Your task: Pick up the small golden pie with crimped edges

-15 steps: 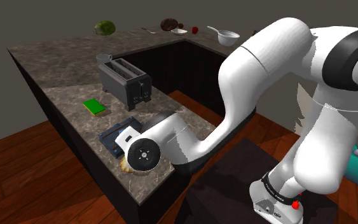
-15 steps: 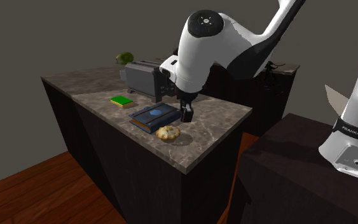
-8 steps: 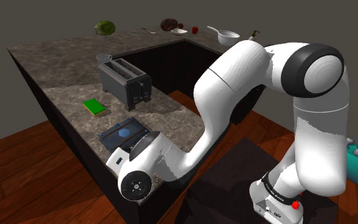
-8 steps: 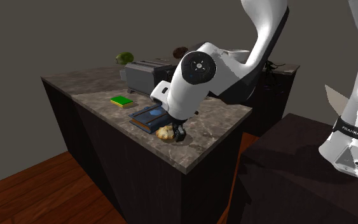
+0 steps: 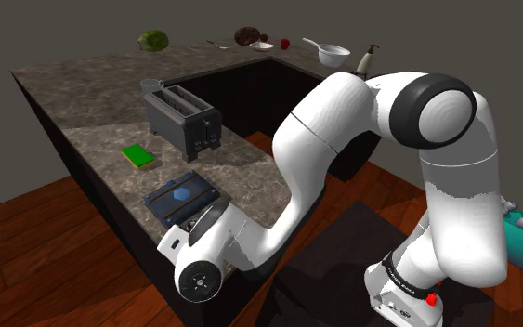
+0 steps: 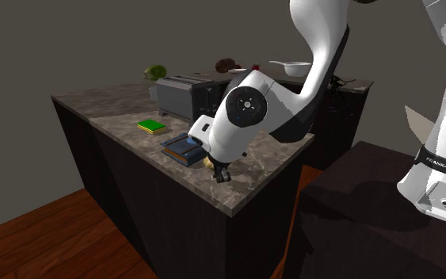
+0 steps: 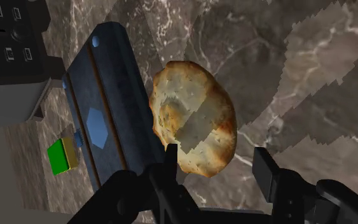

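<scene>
One golden pie (image 7: 193, 121) lies lengthwise beside the blue book (image 7: 104, 108).

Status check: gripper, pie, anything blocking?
Gripper open, low over the counter. Pie flat on the counter, near end between the fingers, not clasped. Blue book close beside the pie; may crowd one finger.

Second exterior view, all on the surface (image 6: 118, 119). We take the book (image 6: 183, 148) as centre: toaster (image 6: 177, 97) at 12 o'clock, block (image 6: 153, 125) at 10, pie (image 7: 193, 118) just beside at 4.
</scene>
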Robot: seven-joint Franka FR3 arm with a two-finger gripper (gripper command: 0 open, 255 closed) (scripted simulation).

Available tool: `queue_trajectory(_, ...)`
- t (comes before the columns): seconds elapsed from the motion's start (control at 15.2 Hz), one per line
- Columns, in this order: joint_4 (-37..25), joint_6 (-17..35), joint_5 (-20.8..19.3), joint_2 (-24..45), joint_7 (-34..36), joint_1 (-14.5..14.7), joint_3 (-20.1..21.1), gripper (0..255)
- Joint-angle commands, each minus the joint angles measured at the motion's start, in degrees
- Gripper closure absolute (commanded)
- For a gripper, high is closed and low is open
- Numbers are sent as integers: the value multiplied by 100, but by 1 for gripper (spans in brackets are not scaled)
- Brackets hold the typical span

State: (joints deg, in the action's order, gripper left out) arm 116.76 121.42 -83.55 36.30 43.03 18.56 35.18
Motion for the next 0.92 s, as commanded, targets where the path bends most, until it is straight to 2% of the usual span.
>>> queue_trajectory(0.0,-10,-4,-9,22,11,9,-9,255)
queue_trajectory(0.53,1,-4,-13,16,16,0,-3,255)
queue_trajectory(0.86,113,-14,261,-324,-229,-132,158,255)
